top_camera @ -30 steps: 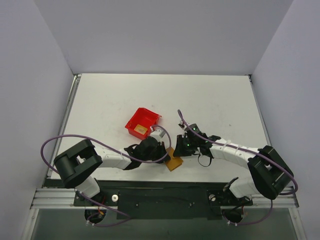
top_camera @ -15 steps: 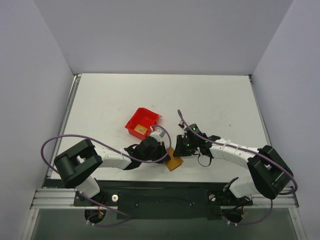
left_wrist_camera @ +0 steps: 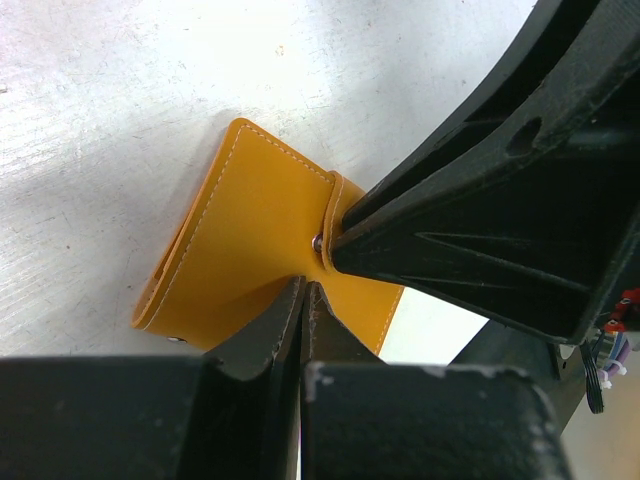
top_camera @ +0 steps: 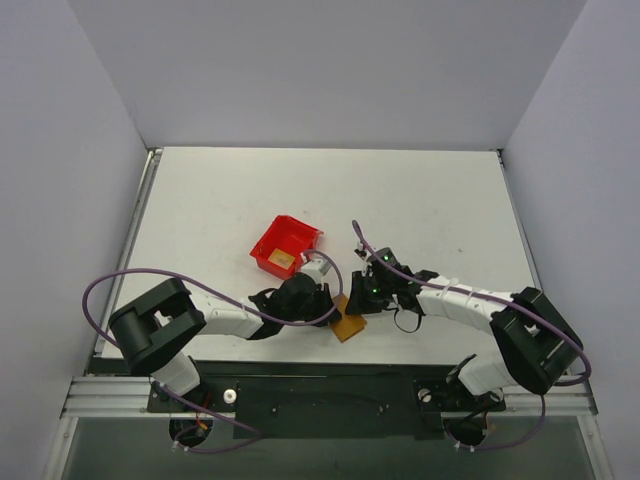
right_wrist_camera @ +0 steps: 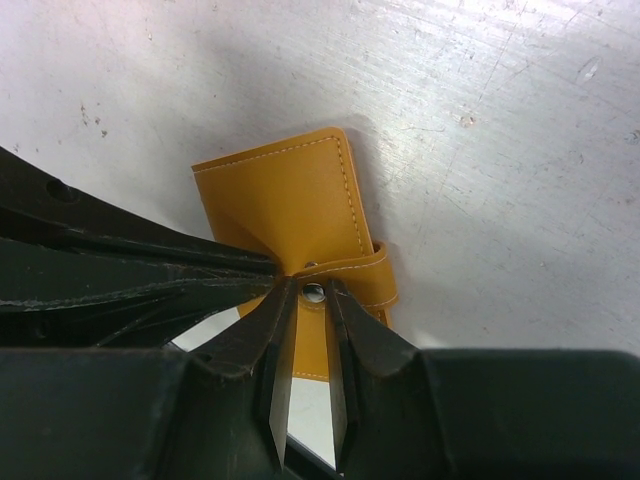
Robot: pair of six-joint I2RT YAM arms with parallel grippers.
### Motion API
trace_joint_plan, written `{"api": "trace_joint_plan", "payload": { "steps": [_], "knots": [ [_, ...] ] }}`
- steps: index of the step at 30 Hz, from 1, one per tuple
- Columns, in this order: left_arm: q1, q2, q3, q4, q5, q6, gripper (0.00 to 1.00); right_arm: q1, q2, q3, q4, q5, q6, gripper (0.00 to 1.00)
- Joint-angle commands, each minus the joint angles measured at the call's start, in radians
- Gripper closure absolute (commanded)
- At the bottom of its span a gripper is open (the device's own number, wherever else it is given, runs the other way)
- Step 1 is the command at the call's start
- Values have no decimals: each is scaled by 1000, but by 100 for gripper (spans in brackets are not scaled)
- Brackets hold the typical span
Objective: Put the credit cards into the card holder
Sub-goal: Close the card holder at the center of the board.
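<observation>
The card holder (top_camera: 348,323) is seen lying on the bench (top_camera: 430,200) at the lower centre of the overhead view, between the two arms and just below and to the right of the red bin (top_camera: 262,241). In the wrist views it is shown as a folded orange-tan wallet with white stitching, lying shut on the bench with the tab across it. Its upper face is held down by the left end effector (left_wrist_camera: 303,300), whose jaws are pressed together on the leather. The tab (right_wrist_camera: 372,272), with its metal snap (right_wrist_camera: 313,292), is met by the right end effector (right_wrist_camera: 310,325). Its jaws stand only narrowly apart on either side of the snap end, and the tab appears to be clamped between them. No card is seen at the wallet. A small tan piece, taken to be one of the credit cards (top_camera: 282,261), is visible inside the bin at the upper left of the pair of end effectors. The step in hand is judged to be the opening of the holder, with no card yet loaded. For the next move, the tab would need to be drawn away from the panel while the other edge is held down, so that the pocket is exposed. One end effector must then be freed to fetch a card from the bin.
</observation>
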Motion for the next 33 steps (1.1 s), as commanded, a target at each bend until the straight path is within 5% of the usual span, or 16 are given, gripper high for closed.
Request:
{"api": "trace_joint_plan", "payload": {
  "steps": [1, 33],
  "knots": [
    [-2, 40, -7, -86, -4, 10, 98, 14, 27, 29, -2, 9, -5, 86],
    [0, 45, -4, -83, -1, 8, 98, 155, 203, 190, -266, 273, 18, 97]
  ]
}}
